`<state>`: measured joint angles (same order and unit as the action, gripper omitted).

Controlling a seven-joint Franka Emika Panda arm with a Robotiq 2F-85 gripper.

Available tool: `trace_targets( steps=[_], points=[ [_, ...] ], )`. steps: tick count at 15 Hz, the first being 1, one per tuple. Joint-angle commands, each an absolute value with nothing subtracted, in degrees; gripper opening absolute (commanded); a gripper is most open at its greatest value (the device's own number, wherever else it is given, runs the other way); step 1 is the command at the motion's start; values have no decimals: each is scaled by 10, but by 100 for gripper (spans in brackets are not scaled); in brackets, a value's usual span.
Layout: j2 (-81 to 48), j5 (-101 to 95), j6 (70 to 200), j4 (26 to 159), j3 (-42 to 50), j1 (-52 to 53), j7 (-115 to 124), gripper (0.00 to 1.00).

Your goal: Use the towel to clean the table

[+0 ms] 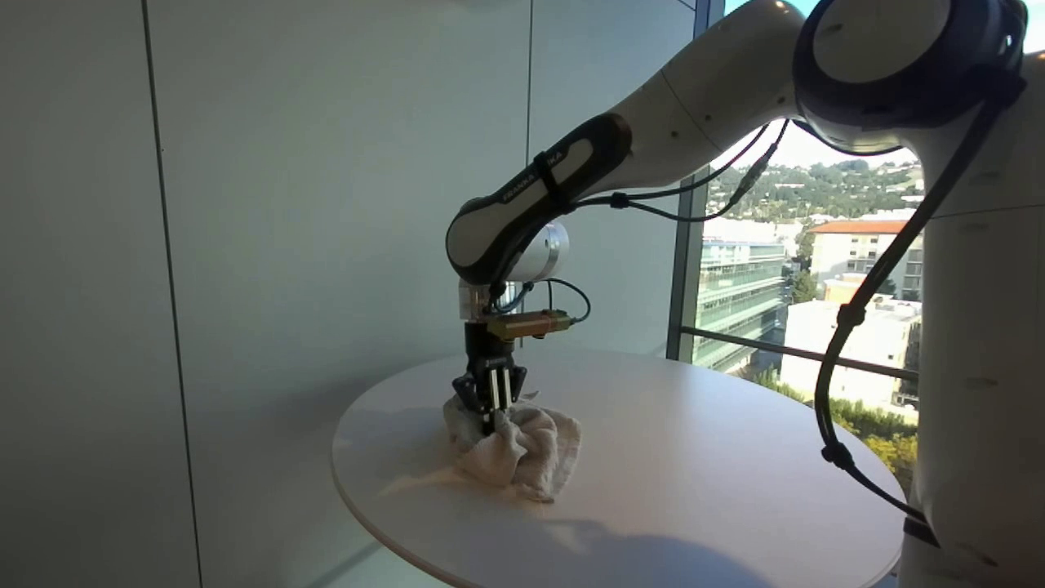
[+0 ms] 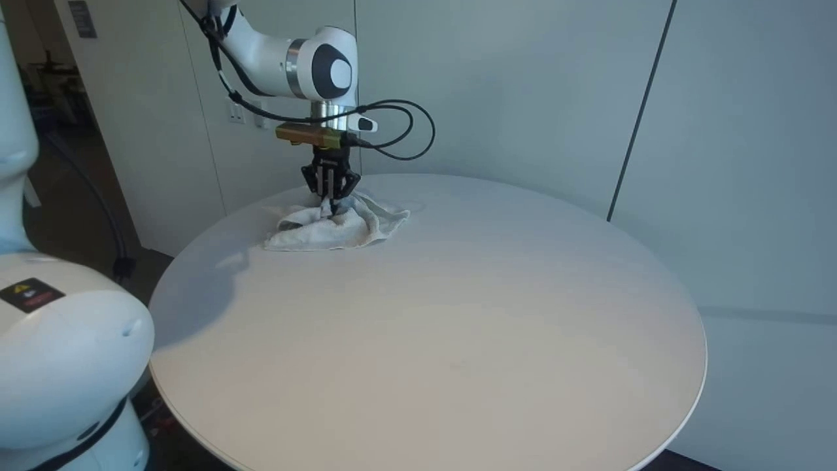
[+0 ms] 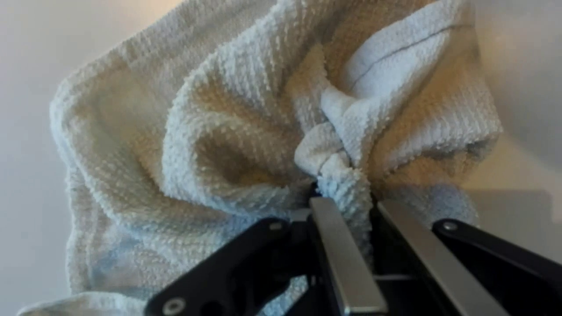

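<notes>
A crumpled off-white terry towel (image 1: 535,449) lies on the round white table (image 1: 694,457). In an exterior view the towel (image 2: 353,229) sits near the wall side of the table (image 2: 458,340), partly spread with raised folds. My gripper (image 1: 491,418) points straight down into the towel; it also shows in an exterior view (image 2: 332,204). In the wrist view the gripper (image 3: 344,202) is closed on a bunched fold of the towel (image 3: 237,79), which stands between the two fingers. The fingertips are sunk in the cloth and partly hidden.
A pale wall (image 1: 343,204) rises close behind the far table edge, and also shows in an exterior view (image 2: 523,98). A window (image 1: 816,269) is beyond the table. The robot's base (image 2: 65,366) stands at the table's edge. Cables loop from the wrist (image 2: 412,131).
</notes>
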<state>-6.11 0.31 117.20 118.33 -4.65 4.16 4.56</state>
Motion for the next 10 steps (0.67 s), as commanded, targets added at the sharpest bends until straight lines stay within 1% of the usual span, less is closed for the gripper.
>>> trace_targets(
  steps=[1, 4, 10],
  points=[
    [-89, -18, 1145, 1108, -79, 79, 14, 7],
    [-141, -43, 1131, 1058, -84, 89, -12, 9],
    [-206, 3, 1113, 1003, -62, 51, -64, 9]
  ],
)
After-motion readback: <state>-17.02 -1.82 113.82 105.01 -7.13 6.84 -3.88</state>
